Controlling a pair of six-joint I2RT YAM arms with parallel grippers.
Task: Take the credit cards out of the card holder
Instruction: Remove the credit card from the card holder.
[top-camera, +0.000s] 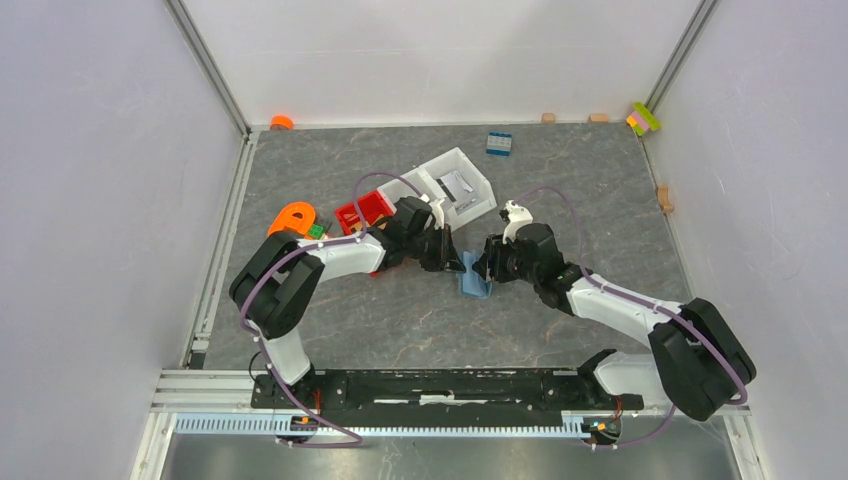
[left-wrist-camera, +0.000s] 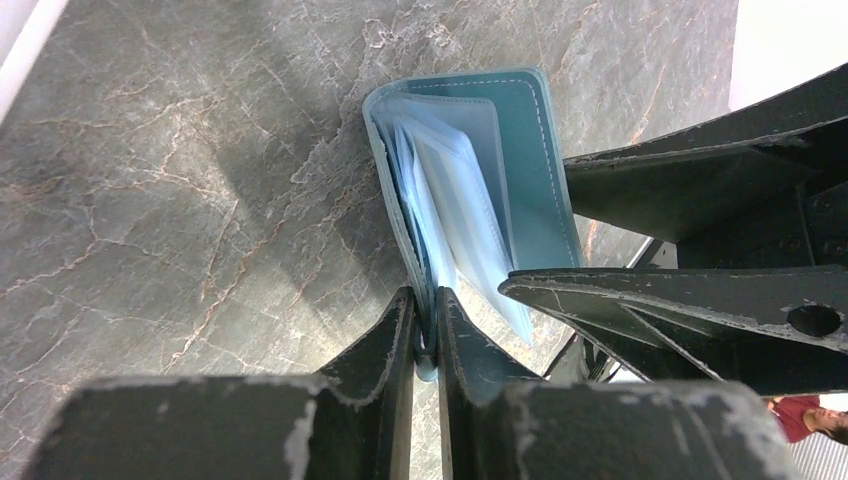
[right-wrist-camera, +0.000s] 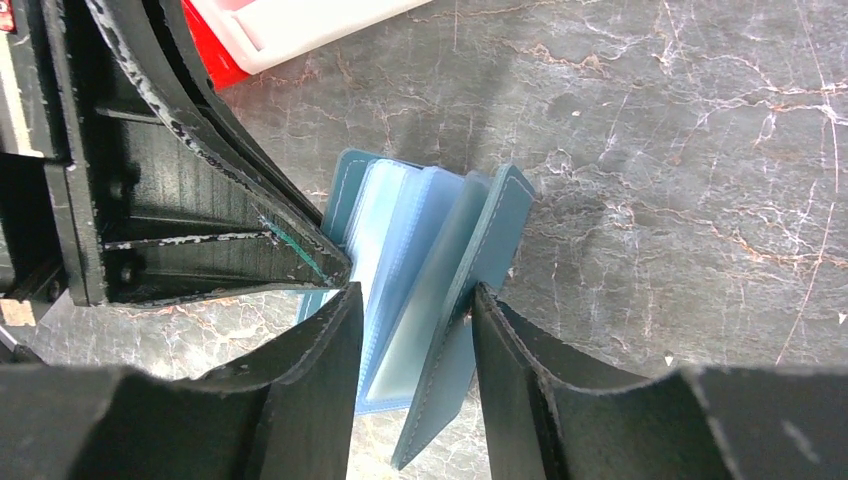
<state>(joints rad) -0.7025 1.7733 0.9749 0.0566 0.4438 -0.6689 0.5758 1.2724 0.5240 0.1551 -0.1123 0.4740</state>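
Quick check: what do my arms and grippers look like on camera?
Both arms are white shells with black joints: left arm, right arm. A lilac cable loops along each. The left gripper and right gripper are black, tapered, paint scuffed.

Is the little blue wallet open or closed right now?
Open. The wallet is spread wide, with pale sleeves fanned out inside; the left gripper pinches one edge.

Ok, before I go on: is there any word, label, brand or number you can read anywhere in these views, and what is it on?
No readable text in any view.
Card holder: plain teal cover with stitching, pale sleeves, no print visible.
Grey item in the white bin: any marking is too small to read.
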